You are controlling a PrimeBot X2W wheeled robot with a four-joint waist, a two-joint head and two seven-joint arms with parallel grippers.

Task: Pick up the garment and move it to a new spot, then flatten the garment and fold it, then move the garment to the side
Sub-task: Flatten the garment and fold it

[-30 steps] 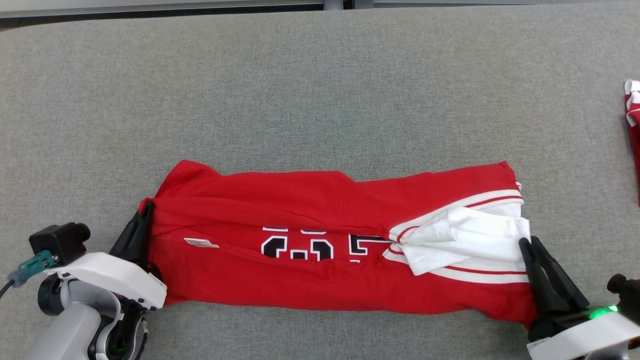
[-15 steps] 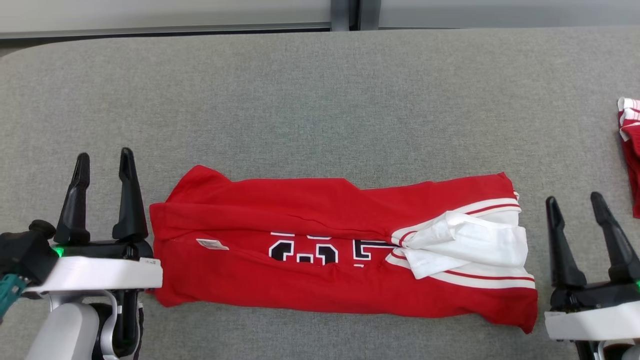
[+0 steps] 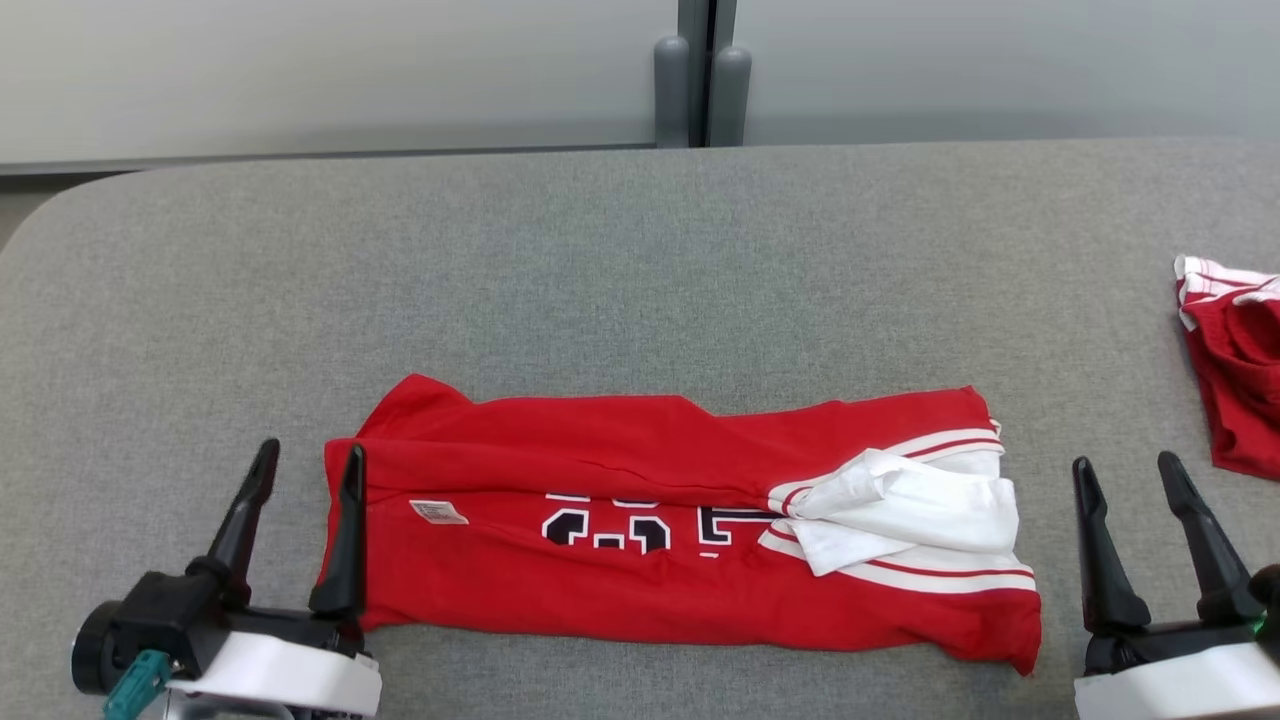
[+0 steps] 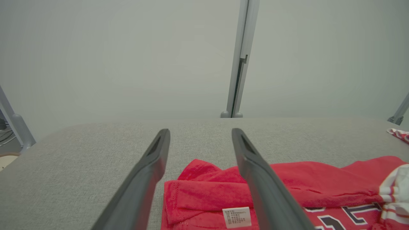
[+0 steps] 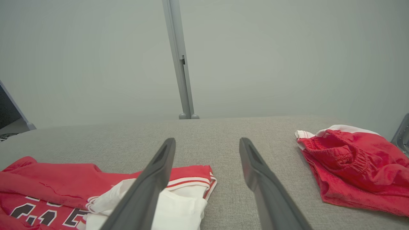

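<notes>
Left claw (image 3: 311,452): lower left of the head view; fingers spread wide with nothing between them. The inner finger shows against the garment's left edge, and I cannot tell whether it touches.
Right claw (image 3: 1122,460): lower right; spread wide and empty, just beside the garment's right end but apart from it.
Garment (image 3: 600,590): red jersey, lower middle, lying as a long folded band between the two claws. The numerals are half tucked into the fold.
Tag (image 3: 438,512): white, near the left end.
White trim (image 3: 920,505): bunched on the right end.
Handling: judged light, soft and limp; the layers are likely to slip apart if it is lifted at one point.
Hold: best at the two short ends, pinching all layers together.
Second cloth (image 3: 1235,400): red and crumpled, at the right edge, well apart.
Surface (image 3: 600,260): grey fabric, running on to the upper frame.
</notes>
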